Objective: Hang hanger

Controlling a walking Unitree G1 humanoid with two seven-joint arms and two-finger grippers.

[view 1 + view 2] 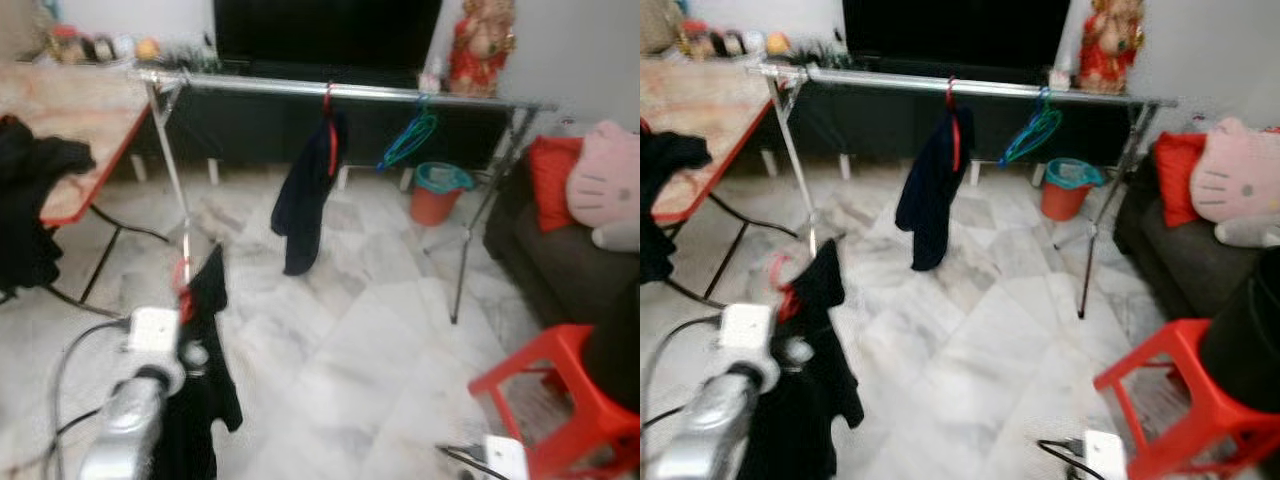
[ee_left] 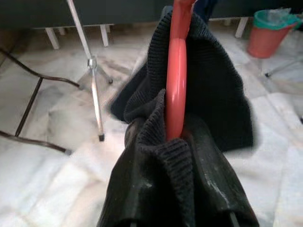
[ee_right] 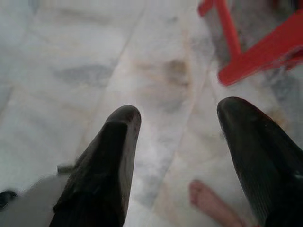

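While the left claw pinches a red hanger draped with a black knitted garment, its two black fingers press against the hanger's shaft with the knit bunched around them. From the head camera, that claw sits at about seven o'clock in the scene, low over the marble floor, with the garment hanging down beside the silver left arm.

Spread wide, the right claw holds nothing and points down at the floor; a person's bare foot lies near its fingertips, and the leg of a red stool lies beyond.

Further out, at twelve o'clock, a metal clothes rail runs across the room. A dark navy garment on a second red hanger hangs from it near the middle, and blue-green empty hangers hang just to its right. At one o'clock an orange bin stands on the floor behind the rail. At ten o'clock a table carries black clothing over its edge. At three o'clock a dark sofa holds a red cushion and a pink plush cat.
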